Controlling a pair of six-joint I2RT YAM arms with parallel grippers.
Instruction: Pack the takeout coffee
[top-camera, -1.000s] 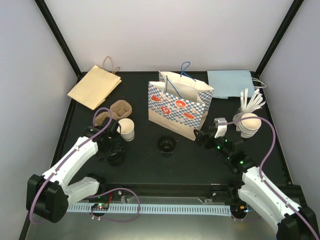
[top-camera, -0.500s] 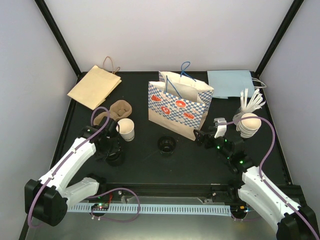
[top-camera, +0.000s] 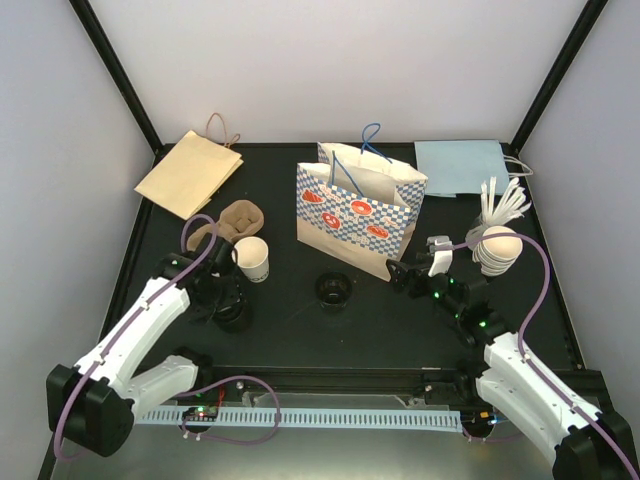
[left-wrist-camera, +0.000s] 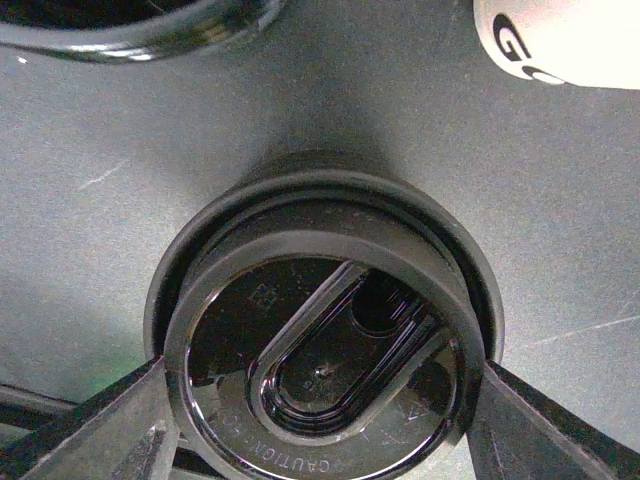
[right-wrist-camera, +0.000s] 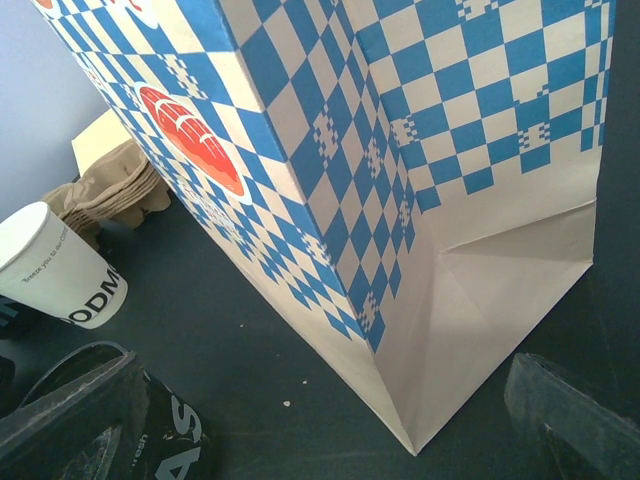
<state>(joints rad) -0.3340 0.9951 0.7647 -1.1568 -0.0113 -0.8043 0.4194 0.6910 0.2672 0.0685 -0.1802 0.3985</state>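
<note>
Black plastic coffee lid (left-wrist-camera: 330, 350) sits between the left end effector (left-wrist-camera: 320, 395) fingers; grip unclear.
Its thin rim could slip or buckle under an off-centre squeeze; the right end effector (right-wrist-camera: 320, 400) stands apart, empty.

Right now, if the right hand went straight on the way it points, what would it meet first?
Probably the checkered paper bag: its bottom corner sits directly ahead, between the fingers of the open right hand.

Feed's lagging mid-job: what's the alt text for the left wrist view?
A round black plastic lid with an oval recess is up above the dark table, flanked by the left claw and its fingers; whether they pinch it is unclear. A white paper cup shows top right, another black rim top left.
</note>
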